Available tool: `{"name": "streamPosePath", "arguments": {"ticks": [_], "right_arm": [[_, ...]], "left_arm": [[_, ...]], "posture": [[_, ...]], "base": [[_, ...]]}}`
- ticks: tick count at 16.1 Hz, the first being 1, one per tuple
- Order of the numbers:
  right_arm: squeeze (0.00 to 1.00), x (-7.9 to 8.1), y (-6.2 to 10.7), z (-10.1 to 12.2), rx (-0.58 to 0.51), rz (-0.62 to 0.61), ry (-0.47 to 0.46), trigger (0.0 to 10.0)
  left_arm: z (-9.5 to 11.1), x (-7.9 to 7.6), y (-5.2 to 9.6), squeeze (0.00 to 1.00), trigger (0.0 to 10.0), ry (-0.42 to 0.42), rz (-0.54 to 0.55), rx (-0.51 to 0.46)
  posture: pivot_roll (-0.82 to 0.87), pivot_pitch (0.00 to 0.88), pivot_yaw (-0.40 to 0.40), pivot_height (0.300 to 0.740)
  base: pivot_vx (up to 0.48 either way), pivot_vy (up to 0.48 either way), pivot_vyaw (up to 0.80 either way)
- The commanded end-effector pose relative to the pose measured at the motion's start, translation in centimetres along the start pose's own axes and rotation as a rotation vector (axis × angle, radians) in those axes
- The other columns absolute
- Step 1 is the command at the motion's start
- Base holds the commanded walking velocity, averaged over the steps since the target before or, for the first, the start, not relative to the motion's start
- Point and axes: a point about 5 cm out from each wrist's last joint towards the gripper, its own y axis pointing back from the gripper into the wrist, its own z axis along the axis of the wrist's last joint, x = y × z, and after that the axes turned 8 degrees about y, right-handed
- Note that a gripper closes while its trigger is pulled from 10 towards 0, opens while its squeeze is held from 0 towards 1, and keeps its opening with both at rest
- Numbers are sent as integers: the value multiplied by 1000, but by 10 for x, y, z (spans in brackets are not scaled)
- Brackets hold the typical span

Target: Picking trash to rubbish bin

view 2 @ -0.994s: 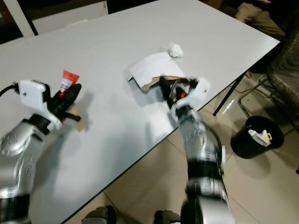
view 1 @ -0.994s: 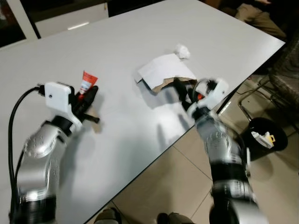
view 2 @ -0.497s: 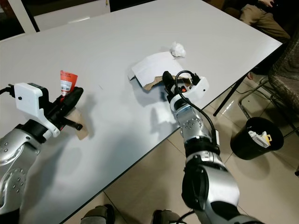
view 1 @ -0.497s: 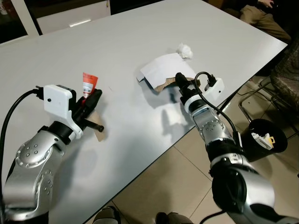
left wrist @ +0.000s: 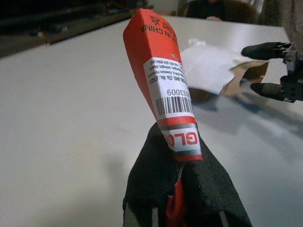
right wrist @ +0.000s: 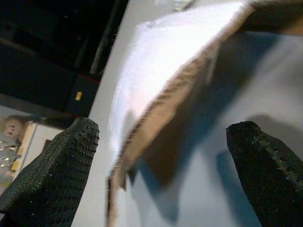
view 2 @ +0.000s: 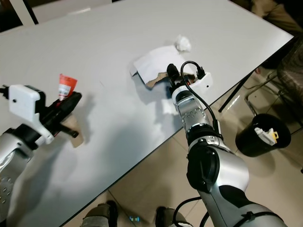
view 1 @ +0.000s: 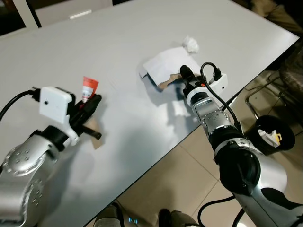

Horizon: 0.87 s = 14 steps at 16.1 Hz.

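A red tube with a barcode label stands up from my left gripper, which is shut on its lower end above the white table. A torn white sheet with brown cardboard backing lies at mid table. My right gripper is open at its near edge, with one fingertip on either side of the raised brown edge. A crumpled white tissue lies just beyond the sheet. The black rubbish bin stands on the floor to the right of the table.
A small brown scrap sticks out below my left gripper. The table's near edge runs diagonally past my right arm. A chair stands beyond the bin. A person's trousers show at the far right corner.
My right gripper has come down a little at the near edge of the sheet. The left gripper keeps the red tube in about the same place. The camera has shifted a little.
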Motion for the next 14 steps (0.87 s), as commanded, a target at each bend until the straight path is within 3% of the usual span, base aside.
{"name": "streamPosePath", "arguments": {"ticks": [1,2,14], "right_arm": [[0,2,-2,6,-23,-17,-18,7020],[0,3,-2,9,-36,-26,-36,0],[0,3,-2,17,-82,7,-41,0]], "left_arm": [[4,0,5,0,0,-7,3,1],[5,1,6,0,0,-7,11,7],[5,0,4,0,0,-6,-1,30]], "posture": [[203,246,-86,740],[207,248,-86,740],[212,228,-62,740]], "base": [[0,0,0],[0,0,0],[0,0,0]]}}
